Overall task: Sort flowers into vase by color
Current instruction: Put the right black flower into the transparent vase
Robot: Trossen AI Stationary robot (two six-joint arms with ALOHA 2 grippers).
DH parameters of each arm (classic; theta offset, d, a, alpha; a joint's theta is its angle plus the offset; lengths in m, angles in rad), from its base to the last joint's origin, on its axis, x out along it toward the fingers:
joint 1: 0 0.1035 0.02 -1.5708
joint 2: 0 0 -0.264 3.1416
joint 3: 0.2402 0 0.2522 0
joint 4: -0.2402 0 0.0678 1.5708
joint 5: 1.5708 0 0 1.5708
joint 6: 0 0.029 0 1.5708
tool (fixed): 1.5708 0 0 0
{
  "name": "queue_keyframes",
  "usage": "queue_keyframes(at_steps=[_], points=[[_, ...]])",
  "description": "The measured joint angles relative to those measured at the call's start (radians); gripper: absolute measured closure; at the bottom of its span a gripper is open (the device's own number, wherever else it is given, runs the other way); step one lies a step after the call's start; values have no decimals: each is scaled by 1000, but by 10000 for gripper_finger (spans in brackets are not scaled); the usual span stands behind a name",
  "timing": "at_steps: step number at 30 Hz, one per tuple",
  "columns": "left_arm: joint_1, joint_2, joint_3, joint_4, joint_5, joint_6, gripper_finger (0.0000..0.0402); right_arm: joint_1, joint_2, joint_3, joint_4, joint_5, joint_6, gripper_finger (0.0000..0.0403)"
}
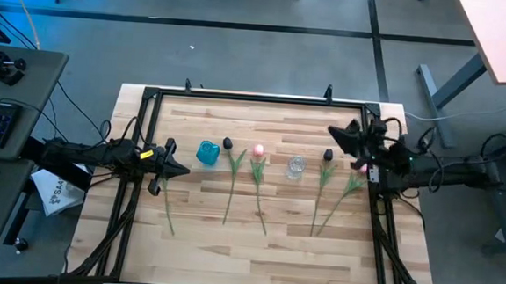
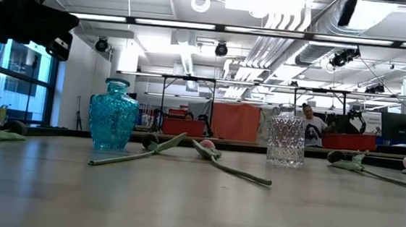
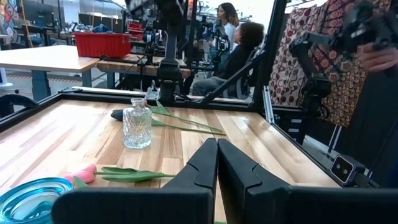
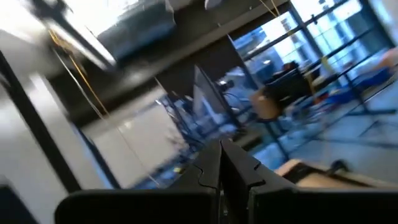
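Several artificial tulips lie flat on the wooden table, stems toward its near edge. From the left: a stem (image 1: 169, 211) whose head the left arm hides, a dark-headed one (image 1: 227, 144), a pink one (image 1: 259, 150), a dark one (image 1: 328, 154) and a pink one (image 1: 357, 167). A blue glass vase (image 1: 207, 152) and a clear glass vase (image 1: 295, 167) stand upright between them. My left gripper (image 1: 184, 170) is shut, left of the blue vase, pointing toward the table's right. My right gripper (image 1: 332, 132) is shut, raised near the far right corner and tilted upward.
The black frame (image 1: 256, 98) runs around the table's edges. Bare wood (image 1: 246, 256) lies between the stem ends and the near edge. In the left wrist view the clear vase (image 3: 137, 127) stands ahead, and people (image 3: 239, 53) sit beyond the table.
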Motion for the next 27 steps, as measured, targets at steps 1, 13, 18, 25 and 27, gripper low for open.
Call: queue_keyframes(at_steps=[1,13,18,25,27], points=[[0,0,0,0,0,0,401,0,15,45,-49,-3,-33,402],[0,0,0,0,0,0,401,74,296,406,-1157,-23,360,358],[0,0,0,0,0,0,401,185,454,410,-1467,-112,694,270],[0,0,0,0,0,0,401,180,636,306,-1394,-163,948,183],[0,0,0,0,0,0,401,142,677,258,-1307,-186,953,176]])
